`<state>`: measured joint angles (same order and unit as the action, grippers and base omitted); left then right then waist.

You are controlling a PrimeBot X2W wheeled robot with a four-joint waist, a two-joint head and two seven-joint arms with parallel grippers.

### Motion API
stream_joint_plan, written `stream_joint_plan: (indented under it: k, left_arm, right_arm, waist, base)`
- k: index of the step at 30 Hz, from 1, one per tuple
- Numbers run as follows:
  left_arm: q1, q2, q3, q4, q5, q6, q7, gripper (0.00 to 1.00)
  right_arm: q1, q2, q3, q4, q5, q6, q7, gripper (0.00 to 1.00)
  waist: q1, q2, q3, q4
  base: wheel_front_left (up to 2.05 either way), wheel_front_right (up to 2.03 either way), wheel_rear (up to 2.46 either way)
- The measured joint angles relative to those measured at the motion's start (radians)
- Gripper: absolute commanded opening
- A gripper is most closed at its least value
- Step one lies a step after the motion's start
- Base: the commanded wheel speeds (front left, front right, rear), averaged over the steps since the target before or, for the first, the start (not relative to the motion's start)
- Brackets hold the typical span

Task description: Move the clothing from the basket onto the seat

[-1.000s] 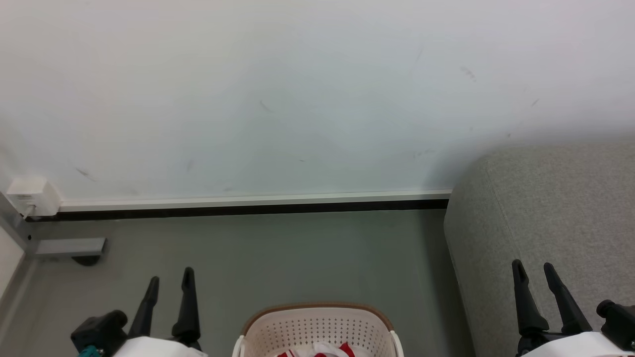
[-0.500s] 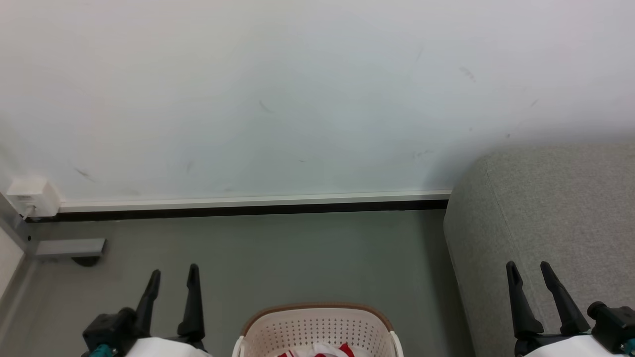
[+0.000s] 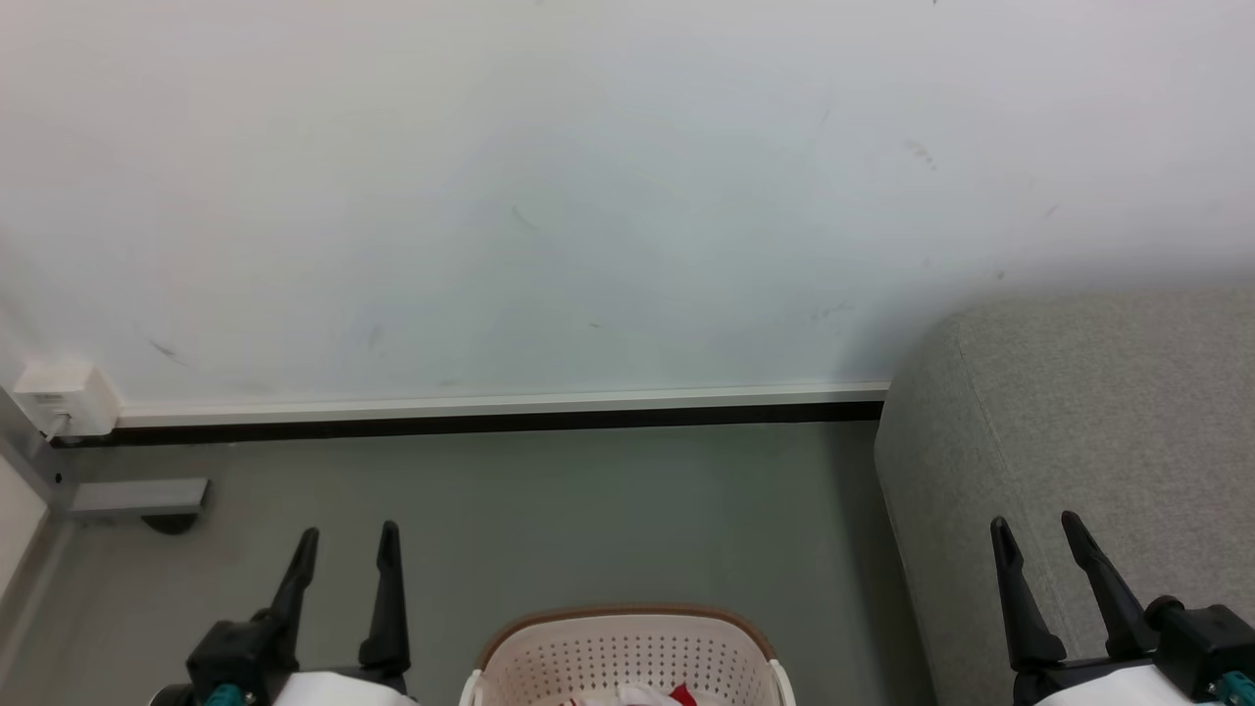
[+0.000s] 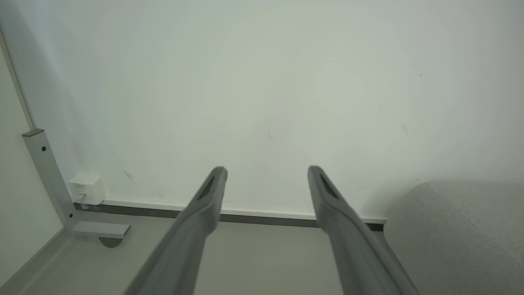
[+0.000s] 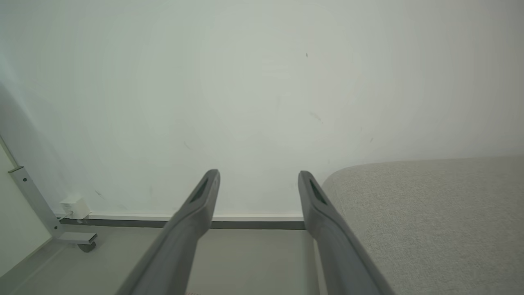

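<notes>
The cream basket [image 3: 627,652] with a tan rim stands on the floor at the bottom middle of the head view. A scrap of red and white clothing [image 3: 652,696] shows inside it at the bottom edge. At the right rises the grey seat [image 3: 1088,422], also seen in the left wrist view as the seat [image 4: 466,229] and in the right wrist view as the seat [image 5: 425,217]. My left gripper [image 3: 348,537] stands open and empty left of the basket. My right gripper [image 3: 1034,525] stands open and empty in front of the seat. Both pairs of fingers [image 4: 204,205] [image 5: 200,205] point at the wall.
A white wall [image 3: 549,196] with a dark baseboard [image 3: 471,422] stands a short way ahead. A white socket box [image 3: 54,397] and a grey metal frame foot [image 3: 127,495] sit at the left. Grey floor [image 3: 608,510] lies between the basket and the wall.
The head view has tipped up a little, so less of the basket and clothing shows. Both grippers have drifted slightly inward, still open.
</notes>
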<state>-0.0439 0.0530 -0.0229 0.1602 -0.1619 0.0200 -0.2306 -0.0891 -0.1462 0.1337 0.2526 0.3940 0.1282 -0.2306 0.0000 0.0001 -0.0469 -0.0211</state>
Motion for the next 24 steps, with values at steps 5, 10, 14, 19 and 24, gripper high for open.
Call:
stream_joint_plan:
  k: [5, 10, 14, 19, 24]
  left_arm:
    - [0.000, 0.000, -0.002, -0.002, 0.039, 0.003, -0.010, 1.00]
    - [0.000, -0.001, -0.002, -0.003, 0.077, 0.003, -0.019, 1.00]
    - [0.000, -0.001, -0.001, -0.003, 0.103, 0.004, -0.026, 1.00]
    - [0.002, -0.002, -0.002, -0.006, 0.120, 0.007, -0.034, 1.00]
    - [0.002, -0.002, 0.003, -0.006, 0.120, 0.007, -0.034, 1.00]
  right_arm:
    - [-0.003, -0.004, 0.008, -0.001, -0.035, 0.001, -0.009, 1.00]
    - [-0.004, -0.005, 0.013, -0.003, -0.059, 0.001, -0.018, 1.00]
    - [-0.005, -0.006, 0.016, -0.004, -0.085, 0.001, -0.026, 1.00]
    - [-0.005, -0.007, 0.019, -0.009, -0.095, 0.001, -0.032, 1.00]
    - [-0.005, -0.006, 0.018, -0.009, -0.092, 0.001, -0.032, 1.00]
  waist:
    - [0.0000, 0.0000, -0.003, -0.001]
    - [0.0000, 0.0000, -0.005, -0.002]
    - [0.0000, 0.0000, -0.007, -0.003]
    - [0.0000, 0.0000, -0.007, -0.005]
    - [0.0000, 0.0000, -0.006, -0.008]
  base:
    - [0.00, 0.00, 0.00]
    - [0.00, 0.00, 0.00]
    - [0.00, 0.00, 0.00]
    - [0.00, 0.00, 0.00]
    - [0.00, 0.00, 0.00]
